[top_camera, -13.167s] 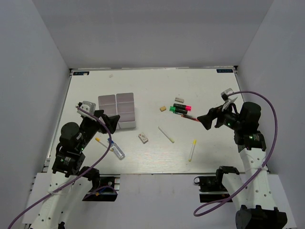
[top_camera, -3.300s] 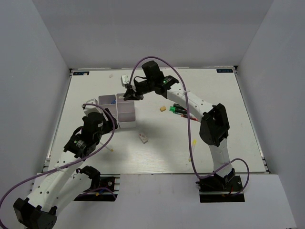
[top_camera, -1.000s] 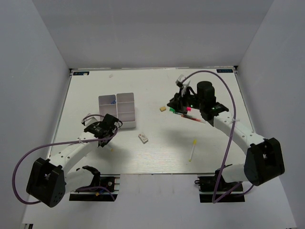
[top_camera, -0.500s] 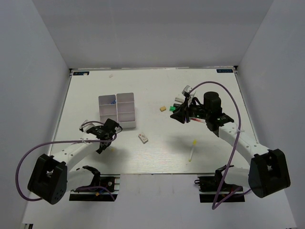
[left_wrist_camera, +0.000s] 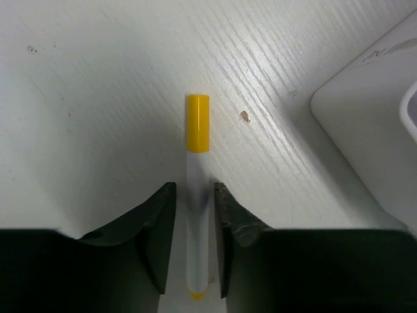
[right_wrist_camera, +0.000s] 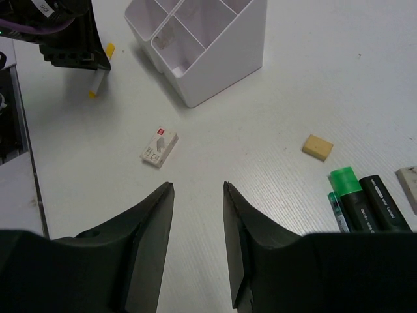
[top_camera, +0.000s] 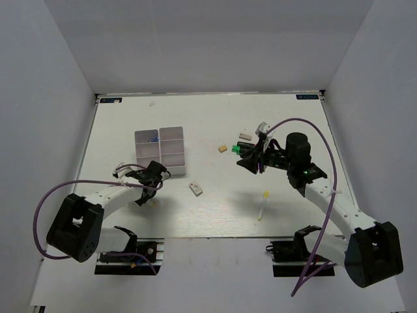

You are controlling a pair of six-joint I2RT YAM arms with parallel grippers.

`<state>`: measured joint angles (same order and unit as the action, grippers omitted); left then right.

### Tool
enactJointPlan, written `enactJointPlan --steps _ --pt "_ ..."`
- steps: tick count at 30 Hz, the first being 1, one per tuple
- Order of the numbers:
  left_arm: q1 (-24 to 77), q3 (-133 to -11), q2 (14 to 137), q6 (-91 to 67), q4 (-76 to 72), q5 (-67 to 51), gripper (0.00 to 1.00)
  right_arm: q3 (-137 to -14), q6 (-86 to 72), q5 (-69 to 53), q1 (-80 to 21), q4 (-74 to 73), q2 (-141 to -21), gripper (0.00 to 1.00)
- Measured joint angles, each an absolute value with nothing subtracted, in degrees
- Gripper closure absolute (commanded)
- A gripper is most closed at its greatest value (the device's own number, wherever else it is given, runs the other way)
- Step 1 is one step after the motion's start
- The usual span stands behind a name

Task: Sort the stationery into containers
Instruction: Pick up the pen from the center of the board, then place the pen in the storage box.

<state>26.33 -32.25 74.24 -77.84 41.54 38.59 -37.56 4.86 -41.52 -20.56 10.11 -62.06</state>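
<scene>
A white pen with a yellow cap (left_wrist_camera: 197, 130) lies on the table between the jaws of my left gripper (left_wrist_camera: 195, 195). The jaws stand open, with a thin gap on each side of the barrel. From above, this gripper (top_camera: 144, 197) is just in front of the white compartment container (top_camera: 172, 169). My right gripper (right_wrist_camera: 198, 189) hovers open and empty above bare table. A green-ended highlighter (right_wrist_camera: 352, 195) and a black one (right_wrist_camera: 384, 205) lie to its right. A beige eraser (right_wrist_camera: 317, 147) lies ahead of it, and a small white boxed eraser (right_wrist_camera: 159, 147) lies ahead to its left.
A grey eraser (top_camera: 245, 136) sits to the right of the right gripper (top_camera: 244, 163). Another white and yellow pen (top_camera: 262, 207) lies near the front edge. The container's corner (left_wrist_camera: 371, 143) is close on the right of the left fingers. Grey walls enclose the table.
The left gripper has shifted slightly and come down astride the pen, its jaws widening and then narrowing. The right gripper has moved left toward the table's middle.
</scene>
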Motion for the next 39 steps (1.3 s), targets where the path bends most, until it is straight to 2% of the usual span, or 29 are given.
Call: enactJointPlan --steps 4,8,11,15,21,24,29,32,39 --pt "25.80 -31.94 74.52 -77.80 40.14 38.76 0.77 -37.41 4.84 -41.91 -20.14 10.55 -61.80 0.58" --pt "25.61 -31.33 73.60 -77.84 39.35 38.81 0.80 -37.15 4.82 -42.44 -19.64 10.61 -61.54 0.58" --pt "25.52 -30.87 70.74 -78.02 40.42 36.71 0.87 -36.86 4.80 -42.78 -19.44 10.66 -61.34 0.58" --pt "25.80 -31.09 60.58 -75.70 43.27 33.23 0.99 -36.82 4.73 -43.29 -19.05 10.70 -61.21 0.58" --pt "25.91 -37.01 48.45 -64.03 41.06 27.55 1.00 -36.82 4.91 -43.92 -18.61 10.92 -61.25 0.58" --pt "25.98 -37.63 45.65 -54.83 32.32 23.20 1.00 -36.82 5.37 -44.93 -18.41 11.20 -62.17 0.62" --pt "26.00 -33.06 46.46 -40.18 5.04 15.07 1.00 -36.84 6.42 -46.06 -18.09 10.76 -65.04 0.64" --pt "26.00 -32.93 53.04 -32.01 -8.16 11.64 1.00 -36.84 6.98 -46.57 -17.82 10.39 -65.30 0.64" --pt "26.00 -38.72 71.11 -11.90 -26.83 5.30 1.00 -36.84 7.95 -46.92 -17.50 10.46 -64.62 0.64"
